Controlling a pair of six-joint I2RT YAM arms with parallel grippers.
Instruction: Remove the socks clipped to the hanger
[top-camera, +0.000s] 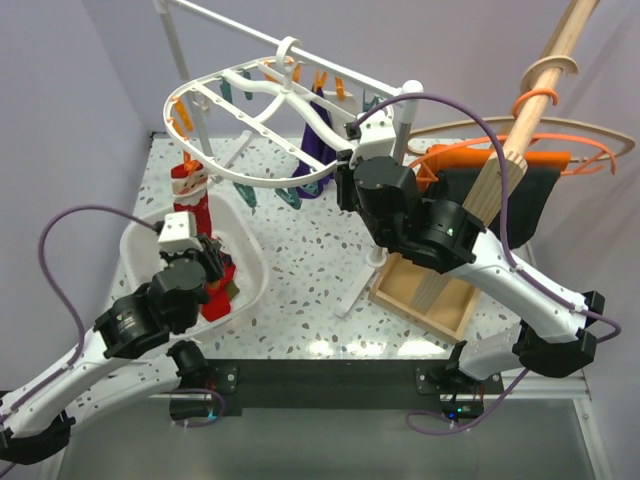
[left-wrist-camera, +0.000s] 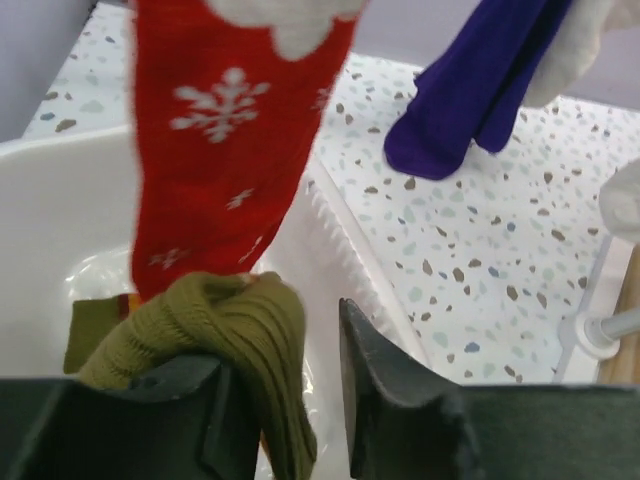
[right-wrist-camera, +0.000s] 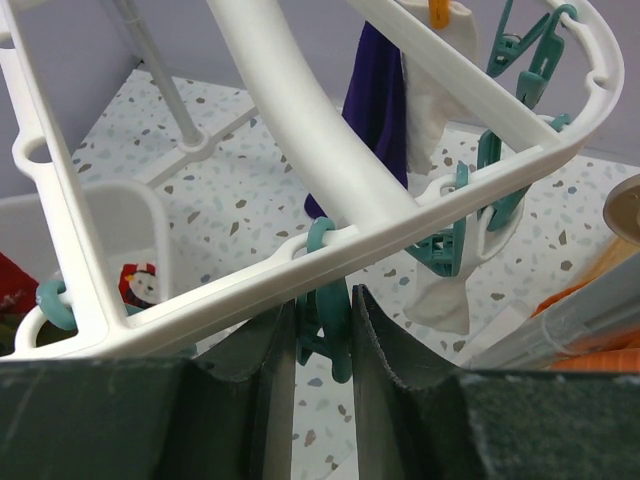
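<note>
Right wrist only: right gripper (right-wrist-camera: 322, 308) jaws pinch teal clip (right-wrist-camera: 330, 355) under hanger (right-wrist-camera: 400, 235).
Left wrist only: left gripper (left-wrist-camera: 290, 345) jaws apart, olive sock (left-wrist-camera: 235, 320) draped across one.

We see a white, speckled terrazzo tabletop (top-camera: 300, 250) filling the middle, closed in by pale lilac walls (top-camera: 60, 90) from 9 round to 3 o'clock. A white tube rack (top-camera: 180, 70) rises toward 12 o'clock. At 4 o'clock sits a shallow wooden tray (top-camera: 420, 318). A black strip (top-camera: 320, 385) edges the table at 6 o'clock, with a grey surface (top-camera: 330, 445) below it. The light is soft and even.
</note>
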